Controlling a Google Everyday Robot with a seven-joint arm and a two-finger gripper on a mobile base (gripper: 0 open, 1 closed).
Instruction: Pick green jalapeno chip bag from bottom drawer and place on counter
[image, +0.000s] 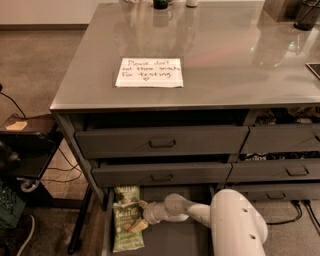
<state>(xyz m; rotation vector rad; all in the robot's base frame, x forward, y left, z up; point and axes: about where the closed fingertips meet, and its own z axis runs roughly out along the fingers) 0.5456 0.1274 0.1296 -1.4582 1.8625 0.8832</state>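
The bottom drawer (165, 240) is pulled open, with two green snack bags lying at its left end. The green jalapeno chip bag (125, 231) is the nearer one, with a pale lettering band. A similar green bag (127, 193) lies just behind it. My gripper (139, 215) reaches in from the right on a white arm (230, 225). Its tan fingertips (142, 204) stand apart at the jalapeno bag's right edge, one near its top corner and one lower. The counter (220, 55) above is glossy grey and bears a white handwritten note (149, 72).
Two shallower grey drawers with pull handles (162, 143) hang slightly open above the bottom drawer, over the arm. More drawers are on the right (285, 137). A dark side table (25, 145) and cables stand on the left. Dark objects stand at the counter's far edge.
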